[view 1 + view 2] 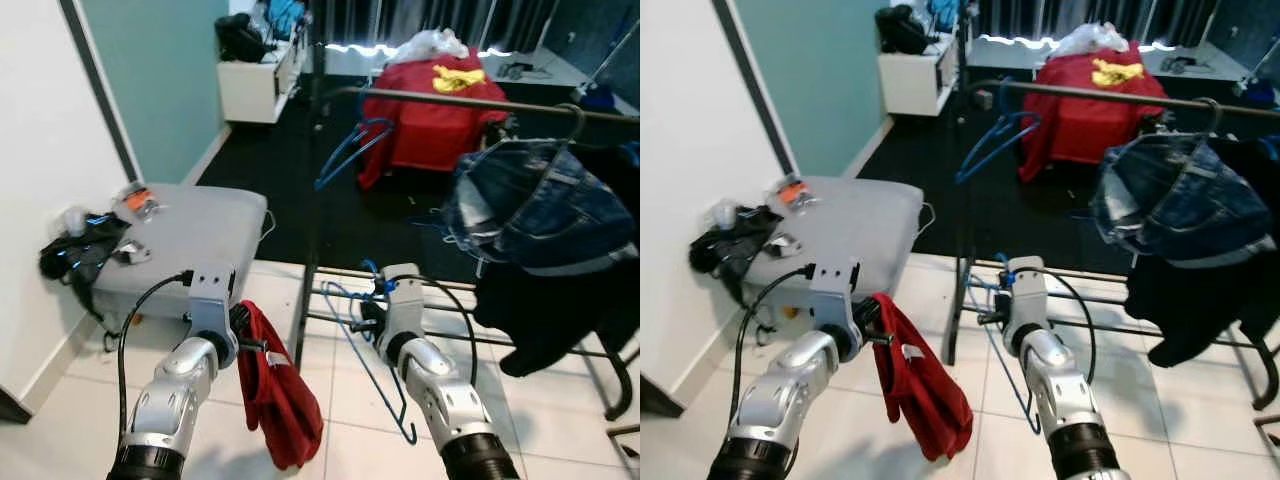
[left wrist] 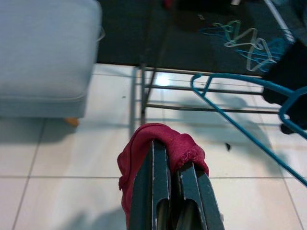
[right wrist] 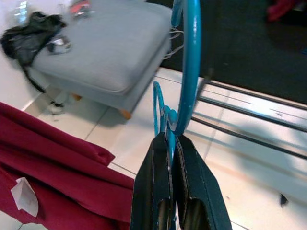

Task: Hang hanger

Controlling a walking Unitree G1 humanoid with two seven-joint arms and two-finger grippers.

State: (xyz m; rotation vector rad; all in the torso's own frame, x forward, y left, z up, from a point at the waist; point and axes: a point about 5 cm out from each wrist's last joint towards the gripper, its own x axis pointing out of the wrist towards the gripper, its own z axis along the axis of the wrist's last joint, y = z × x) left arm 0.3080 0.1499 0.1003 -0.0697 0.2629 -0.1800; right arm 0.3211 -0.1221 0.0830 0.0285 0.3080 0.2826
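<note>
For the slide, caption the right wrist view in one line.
Right gripper shut on a blue hanger, red garment alongside, grey ottoman beyond.

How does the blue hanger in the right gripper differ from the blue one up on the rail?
The held blue hanger is pinched in the right gripper and dangles low over the tiled floor; the hanger on the rail hangs free from the clothes rail, high up. The held one sits beside the red garment in the left gripper; the railed one is left of the jeans. Both are thin, blue and bare.
</note>
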